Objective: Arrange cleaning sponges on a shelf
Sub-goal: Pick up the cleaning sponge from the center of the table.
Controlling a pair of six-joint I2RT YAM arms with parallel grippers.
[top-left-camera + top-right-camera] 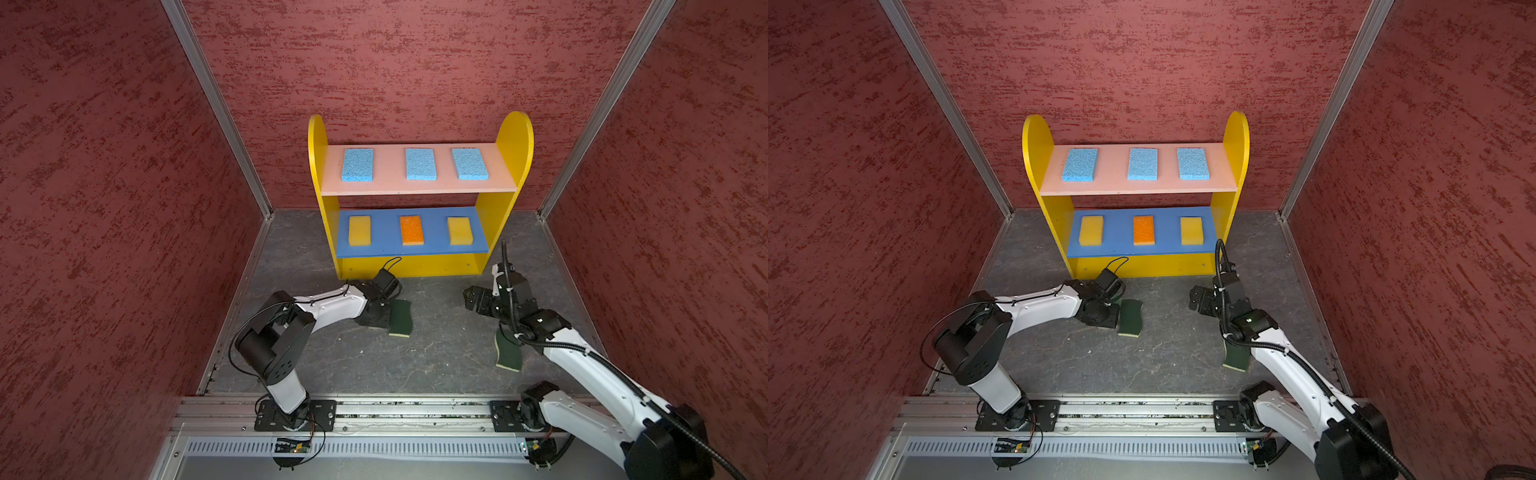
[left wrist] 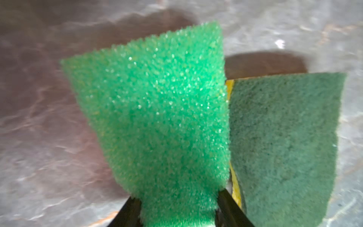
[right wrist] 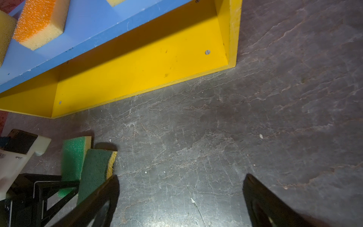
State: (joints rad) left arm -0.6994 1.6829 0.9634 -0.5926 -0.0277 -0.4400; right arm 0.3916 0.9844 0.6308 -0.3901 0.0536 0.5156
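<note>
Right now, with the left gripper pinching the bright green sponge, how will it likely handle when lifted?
Probably soft: the bright green sponge narrows where the left gripper pinches it. Likely light: open-pored foam. Its coarse surface should resist slipping, though it may brush the dark green sponge alongside.

Site: robot test cell, lab type | Enclosure: red textured wall panels (image 1: 415, 62) on three sides, aluminium corner posts (image 1: 216, 108) | Underfoot: dark stone-look floor (image 1: 436, 353) | Fixtures: two arm bases (image 1: 324, 413) bolted to an aluminium rail (image 1: 415, 409), slotted cable duct (image 1: 415, 448), bare circuit board (image 1: 291, 448) | Prop: small yellow, pink and blue shelf (image 1: 318, 166)
</note>
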